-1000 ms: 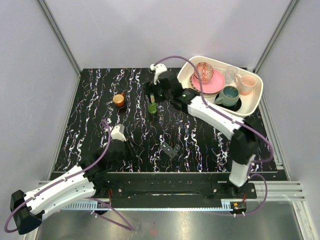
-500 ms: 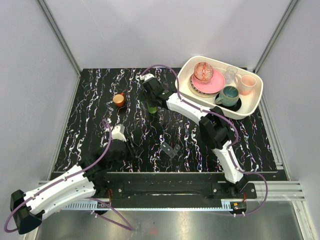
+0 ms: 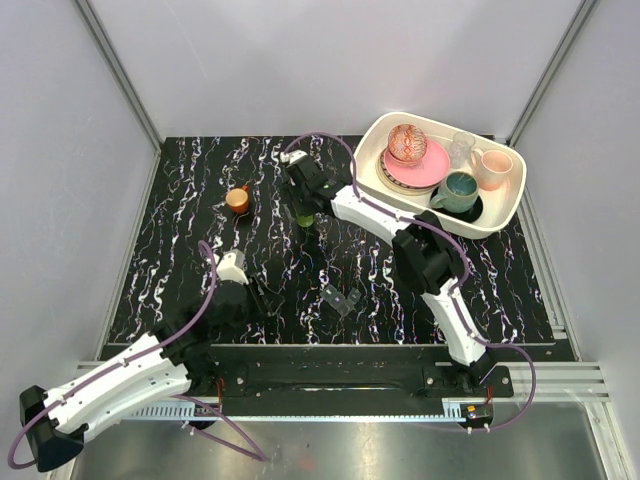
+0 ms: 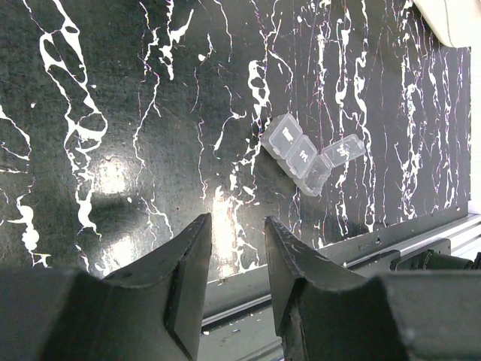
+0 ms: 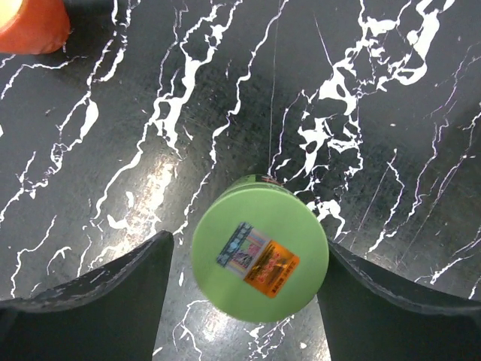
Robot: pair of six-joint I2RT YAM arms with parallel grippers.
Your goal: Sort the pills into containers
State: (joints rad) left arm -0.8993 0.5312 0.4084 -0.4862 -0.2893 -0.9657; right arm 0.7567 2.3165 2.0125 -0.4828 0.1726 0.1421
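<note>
I am centring my wide right hand [image 5: 248, 242] around the green bottle [image 5: 259, 254] before squeezing; left hand [image 4: 237, 226] narrow, empty.

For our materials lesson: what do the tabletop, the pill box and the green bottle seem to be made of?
Tabletop: black, white-veined marble look, glossy with glare patches; possibly laminate.
Pill box: probably clear plastic; the dark surface shows through.
Green bottle: likely plastic, with even colour and a soft sheen.

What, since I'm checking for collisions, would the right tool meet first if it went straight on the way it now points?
The lid of the green bottle, standing between the open fingers of the right tool; how far ahead it lies is unclear.
</note>
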